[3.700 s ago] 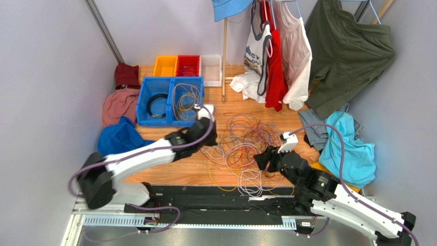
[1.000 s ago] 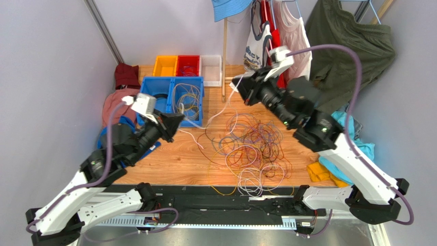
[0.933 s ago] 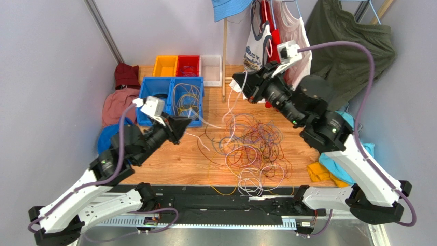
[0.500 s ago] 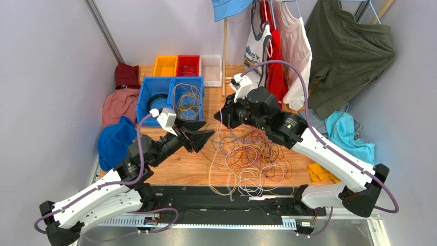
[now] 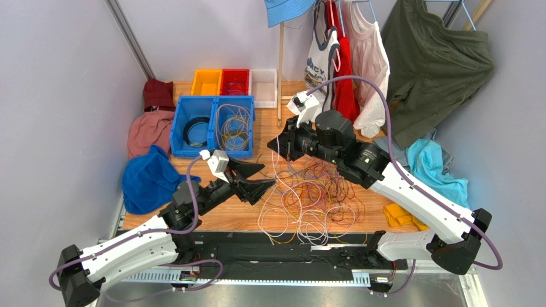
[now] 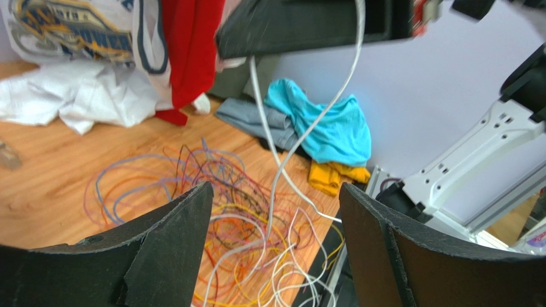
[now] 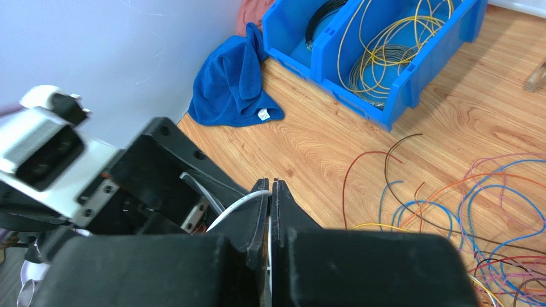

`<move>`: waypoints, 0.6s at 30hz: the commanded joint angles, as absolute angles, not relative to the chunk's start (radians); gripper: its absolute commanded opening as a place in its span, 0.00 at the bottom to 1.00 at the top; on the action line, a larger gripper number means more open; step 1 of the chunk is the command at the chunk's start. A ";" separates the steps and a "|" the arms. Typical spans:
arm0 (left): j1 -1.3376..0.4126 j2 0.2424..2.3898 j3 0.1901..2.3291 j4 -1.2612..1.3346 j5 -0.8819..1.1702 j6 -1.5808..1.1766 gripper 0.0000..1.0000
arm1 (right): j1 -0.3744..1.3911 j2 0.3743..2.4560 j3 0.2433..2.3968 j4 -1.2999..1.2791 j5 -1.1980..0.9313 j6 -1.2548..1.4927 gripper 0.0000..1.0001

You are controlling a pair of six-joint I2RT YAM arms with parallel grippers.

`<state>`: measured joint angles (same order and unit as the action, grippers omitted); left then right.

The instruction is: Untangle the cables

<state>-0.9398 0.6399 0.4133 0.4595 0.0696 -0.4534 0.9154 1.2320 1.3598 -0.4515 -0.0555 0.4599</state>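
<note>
- The right gripper [image 5: 273,145] has its two fingers [image 7: 286,215] pressed flat together. They pinch a white cable [image 7: 234,204] that comes out sideways close to the tips.
- From that pinch the white cable [image 5: 276,167] drops to the left gripper [image 5: 268,176], which sits just below the right fingertips.
- The left gripper [image 6: 275,192] is spread wide. The white cable [image 6: 307,135] hangs down through the gap between its fingers [image 6: 173,236], and I cannot tell whether it touches either one (a second white strand runs down close beside it).
- Past the left fingertips and below them lies the tangle of cables [image 6: 211,185]: orange, yellow, purple, red, brown and white loops heaped over each other on the wooden tabletop [image 6: 45,173].
- Seen from above, the tangle of cables [image 5: 320,192] spreads under the right fingers and off to the side of the left ones, and the white strands end in loops at its near edge.
- Well beyond the right fingertips stands a blue bin [image 7: 416,70]. One compartment holds a coil of yellow cables [image 7: 384,45] and the other a black coil [image 7: 327,13].
- A blue cloth [image 7: 234,89] lies on the tabletop just beside that bin.
</note>
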 commanded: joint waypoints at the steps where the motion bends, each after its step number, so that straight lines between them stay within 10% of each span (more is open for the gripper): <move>1: -0.946 0.655 0.371 0.571 0.077 -0.457 0.82 | 0.922 1.193 1.361 -0.420 -0.072 0.471 0.00; 10: -0.951 0.800 0.353 0.696 0.094 -0.471 0.82 | 0.939 1.184 1.364 -0.413 -0.078 0.479 0.00; 18: -0.953 0.922 0.383 0.837 0.121 -0.491 0.46 | 0.948 1.164 1.330 -0.407 -0.078 0.488 0.00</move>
